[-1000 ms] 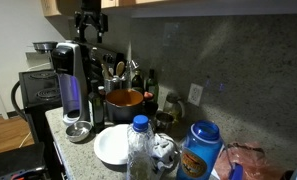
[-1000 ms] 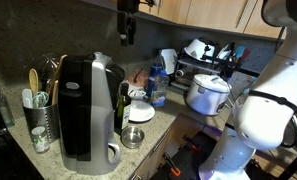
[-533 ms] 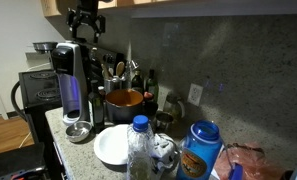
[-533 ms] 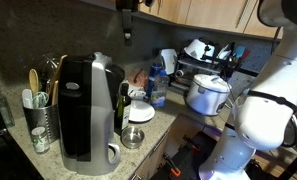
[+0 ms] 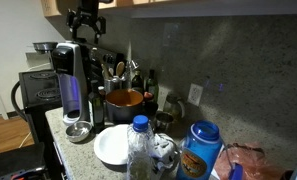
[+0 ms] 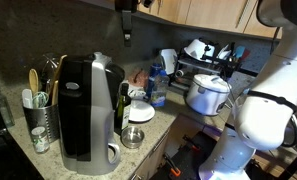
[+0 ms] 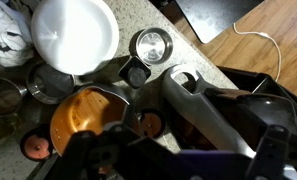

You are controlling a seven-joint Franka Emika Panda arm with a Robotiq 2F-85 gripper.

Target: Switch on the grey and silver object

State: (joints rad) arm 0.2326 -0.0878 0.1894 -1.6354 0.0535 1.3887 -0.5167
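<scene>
The grey and silver object point(image 5: 72, 85) stands on the counter, a tall narrow dark machine with a blue glow in its middle and a round silver base point(image 5: 78, 132). In an exterior view it is seen from behind as a tall dark body point(image 6: 88, 110). In the wrist view I look down on its top point(image 7: 203, 110) and its base point(image 7: 151, 45). My gripper point(image 5: 85, 25) hangs above the machine's top, apart from it, with the fingers spread and empty. It also shows in an exterior view point(image 6: 125, 22) and in the wrist view point(image 7: 183, 160).
A dark pot point(image 5: 123, 100) stands right beside the machine, and a boxy black appliance point(image 5: 36, 90) on its other side. A white bowl point(image 5: 113, 146), a blue-capped bottle point(image 5: 140, 140) and utensil holders point(image 6: 38, 118) crowd the counter. Cabinets hang close overhead.
The gripper has shifted slightly sideways above the machine since a second ago. It has held still over the last half second.
</scene>
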